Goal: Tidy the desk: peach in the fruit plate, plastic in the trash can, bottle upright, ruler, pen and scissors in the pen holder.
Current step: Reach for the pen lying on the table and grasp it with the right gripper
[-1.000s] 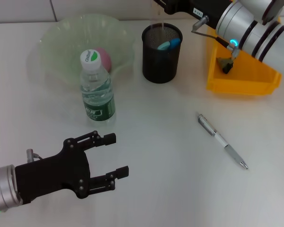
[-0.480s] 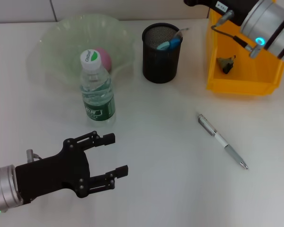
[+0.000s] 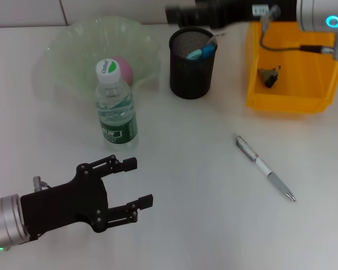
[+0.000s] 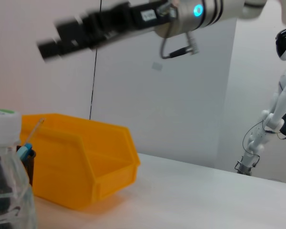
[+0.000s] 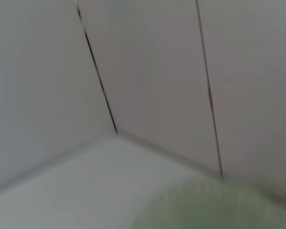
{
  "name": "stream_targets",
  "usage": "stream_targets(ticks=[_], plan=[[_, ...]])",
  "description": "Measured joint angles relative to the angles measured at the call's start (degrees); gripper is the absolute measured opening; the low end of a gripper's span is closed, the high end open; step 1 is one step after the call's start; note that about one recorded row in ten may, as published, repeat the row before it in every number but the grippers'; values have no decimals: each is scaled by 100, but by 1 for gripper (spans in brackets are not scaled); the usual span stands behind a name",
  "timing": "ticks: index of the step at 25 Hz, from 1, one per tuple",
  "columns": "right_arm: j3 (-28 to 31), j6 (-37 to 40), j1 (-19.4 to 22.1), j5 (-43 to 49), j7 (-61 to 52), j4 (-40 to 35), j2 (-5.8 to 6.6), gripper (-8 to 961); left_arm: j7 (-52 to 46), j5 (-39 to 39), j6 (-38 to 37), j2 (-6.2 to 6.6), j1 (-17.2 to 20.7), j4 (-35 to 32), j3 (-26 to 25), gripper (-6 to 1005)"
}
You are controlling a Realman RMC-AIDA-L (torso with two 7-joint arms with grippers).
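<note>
most of the desk looks sorted from where i stand. the green fruit plate at the far left holds the pink peach, so that part seems done. the yellow trash can at the far right has a dark crumpled scrap of plastic lying inside it. the water bottle stands upright, cap on, in front of the plate's near edge. the black mesh pen holder sits between plate and can, with blue handles, probably the scissors, and a thin clear strip that may be the ruler poking out; i can't be sure of that one. what's left, i'd say, is the pen, lying flat on the bare desk, well apart from the holder.

the right gripper reaches across the far edge, above and behind the pen holder, nowhere near the pen; it is too blurred to tell whether its fingers are apart. the left gripper hovers low at the near left, fingers spread wide, holding nothing.
</note>
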State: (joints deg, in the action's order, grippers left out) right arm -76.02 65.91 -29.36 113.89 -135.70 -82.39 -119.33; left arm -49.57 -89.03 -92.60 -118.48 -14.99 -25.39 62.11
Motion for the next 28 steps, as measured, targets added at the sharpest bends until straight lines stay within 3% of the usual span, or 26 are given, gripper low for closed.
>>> stream_targets(ticks=[2, 3, 4, 12, 21, 28], plan=[[53, 1192, -300, 1194, -1227, -568, 3, 821, -2, 0, 9, 0, -8, 0, 1, 775], [53, 1192, -300, 1194, -1227, -568, 3, 820, -2, 0, 9, 0, -8, 0, 1, 775], [32, 1933, -509, 1868, -1864, -850, 1, 820, -2, 0, 9, 0, -8, 0, 1, 775], [-310, 3679, -1147, 3577, -3328, -1111, -22, 819, -51, -1, 89, 1, -169, -2, 13, 775], [-329, 4046, -1325, 3982, -3365, -603, -49, 817, -104, -1, 120, 5, -228, -1, 21, 775], [-555, 3495, -1398, 4177, -3365, 245, -32, 809, -104, 0, 120, 10, -238, -25, 11, 775]])
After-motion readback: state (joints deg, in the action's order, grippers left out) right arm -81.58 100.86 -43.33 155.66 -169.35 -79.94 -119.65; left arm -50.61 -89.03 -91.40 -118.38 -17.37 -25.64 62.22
